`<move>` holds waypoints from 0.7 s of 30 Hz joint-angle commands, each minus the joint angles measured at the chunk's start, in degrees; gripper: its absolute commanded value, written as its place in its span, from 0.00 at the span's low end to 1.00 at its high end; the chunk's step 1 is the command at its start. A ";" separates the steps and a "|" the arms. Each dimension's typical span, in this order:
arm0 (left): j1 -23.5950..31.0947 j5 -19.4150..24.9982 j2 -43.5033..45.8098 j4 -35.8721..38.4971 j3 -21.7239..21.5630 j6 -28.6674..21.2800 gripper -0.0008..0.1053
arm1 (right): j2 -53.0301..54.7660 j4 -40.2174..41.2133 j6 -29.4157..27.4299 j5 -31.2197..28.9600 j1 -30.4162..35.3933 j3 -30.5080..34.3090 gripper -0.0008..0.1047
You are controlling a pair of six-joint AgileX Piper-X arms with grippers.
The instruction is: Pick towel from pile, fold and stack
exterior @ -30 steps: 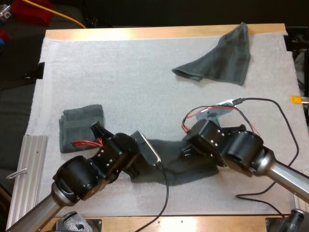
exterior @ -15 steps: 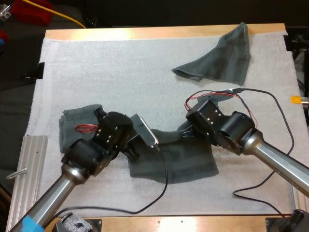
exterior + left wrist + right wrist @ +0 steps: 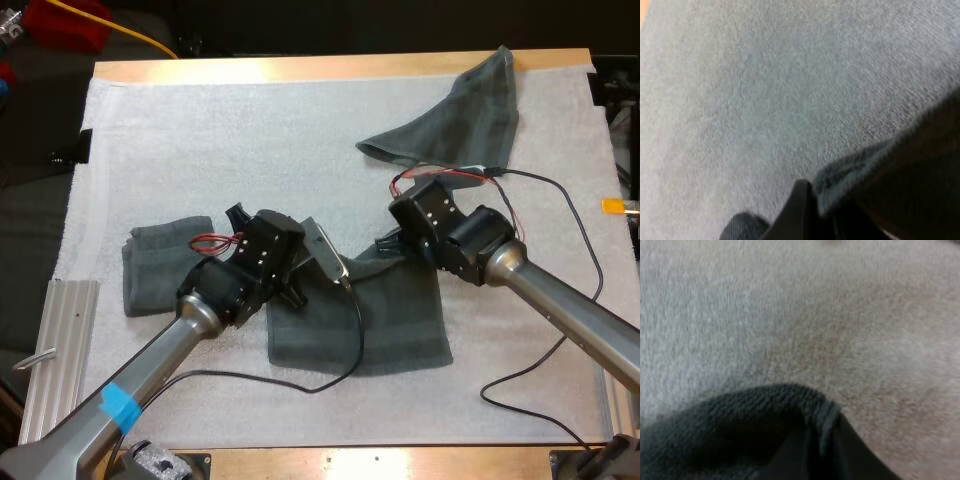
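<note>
A dark grey-green towel (image 3: 385, 320) lies partly on the white mat (image 3: 230, 140), near the middle front. My left gripper (image 3: 297, 296) is shut on its far left corner, and my right gripper (image 3: 386, 248) is shut on its far right corner. In the left wrist view my gripper (image 3: 816, 212) pinches the towel's edge (image 3: 890, 165) well above the mat. In the right wrist view my gripper (image 3: 824, 447) presses on the towel's rolled hem (image 3: 760, 420). A folded towel (image 3: 160, 262) lies to the left. A crumpled towel (image 3: 465, 115) sits at the far right.
A ribbed metal rail (image 3: 55, 350) lies along the mat's front left edge. The wooden table edge (image 3: 300, 68) runs along the far side. Bare mat stretches between the folded towel and the crumpled one.
Both grippers have moved toward the far side with the towel's edge in them. The towel's far edge now sags between them, held up off the mat.
</note>
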State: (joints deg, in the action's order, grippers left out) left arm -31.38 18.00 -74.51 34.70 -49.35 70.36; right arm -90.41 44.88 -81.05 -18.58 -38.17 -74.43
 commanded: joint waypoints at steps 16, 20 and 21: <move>6.38 2.23 -10.07 -7.41 -0.09 -0.53 0.22 | -8.59 -9.73 0.17 4.41 2.65 -0.06 0.02; 7.43 -0.70 -11.01 -8.41 -0.09 -1.67 0.41 | -10.38 -11.62 0.25 4.26 2.66 -0.06 0.10; 7.42 -0.67 -11.16 -9.12 -0.09 -1.72 0.48 | -10.79 -12.42 0.27 4.26 2.66 -0.06 0.15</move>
State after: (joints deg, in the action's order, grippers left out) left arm -23.96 17.26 -85.75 26.49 -49.35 68.63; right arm -101.25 32.88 -81.05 -14.49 -35.89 -74.43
